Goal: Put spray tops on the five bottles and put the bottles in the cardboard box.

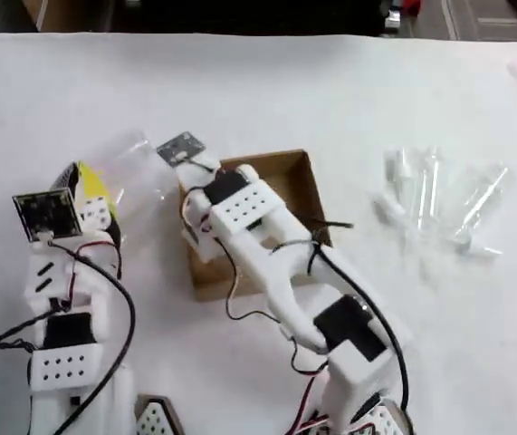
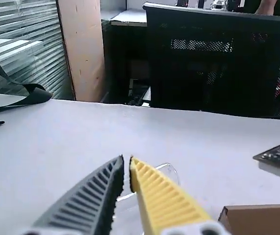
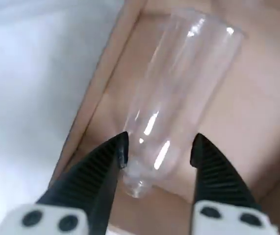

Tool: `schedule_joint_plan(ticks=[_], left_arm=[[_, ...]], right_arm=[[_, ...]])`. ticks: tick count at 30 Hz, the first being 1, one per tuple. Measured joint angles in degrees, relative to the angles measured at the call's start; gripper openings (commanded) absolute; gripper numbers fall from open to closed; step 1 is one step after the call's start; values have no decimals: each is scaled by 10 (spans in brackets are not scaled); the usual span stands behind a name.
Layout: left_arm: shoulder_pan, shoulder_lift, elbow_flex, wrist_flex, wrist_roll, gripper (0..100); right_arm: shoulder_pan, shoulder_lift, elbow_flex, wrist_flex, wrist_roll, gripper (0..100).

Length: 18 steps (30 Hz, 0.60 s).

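Note:
A clear bottle (image 3: pixel 179 98) lies on its side in the cardboard box (image 3: pixel 257 117), with its bare neck toward my right gripper (image 3: pixel 158 149). That gripper is open, a finger on each side of the bottle's shoulder. In the high view the right arm (image 1: pixel 240 204) reaches over the cardboard box (image 1: pixel 305 186). My left gripper (image 2: pixel 127 166) is nearly shut, grey and yellow fingers close together just above the table. Another clear bottle (image 2: pixel 165 172) lies on the table right beyond its tips and appears again as the bottle (image 1: pixel 140 168) left of the box.
A loose heap of clear bottles and spray tops (image 1: pixel 439 199) lies on the white table to the right of the box. The table's far edge (image 1: pixel 258 36) meets dark furniture behind. The box corner (image 2: pixel 257 220) sits close beside the left gripper.

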Motion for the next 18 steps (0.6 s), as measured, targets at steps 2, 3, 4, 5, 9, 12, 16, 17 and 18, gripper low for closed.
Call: schedule_joint_plan(ticks=[2, 3, 4, 5, 9, 12, 16, 17, 18], left_arm=[[0, 0, 0, 0, 1, 31], [0, 0, 0, 0, 1, 31], [0, 0, 0, 0, 1, 31], [0, 0, 0, 0, 1, 31], [6, 0, 0, 0, 1, 31], [13, 0, 0, 0, 1, 32], [16, 0, 0, 0, 1, 32], [16, 0, 0, 0, 1, 32], [16, 0, 0, 0, 1, 32]], right_arm=[[0, 10, -5, -11, 0, 178], [2, 15, -9, -17, 0, 164], [4, 20, -9, -22, 0, 132], [6, 25, -11, -24, 0, 89], [25, 28, -16, -25, 0, 43], [41, 25, -16, -26, 0, 50], [60, 12, -15, -24, 0, 15], [66, 7, -15, -23, 3, 15], [74, -1, -15, -22, 10, 15]])
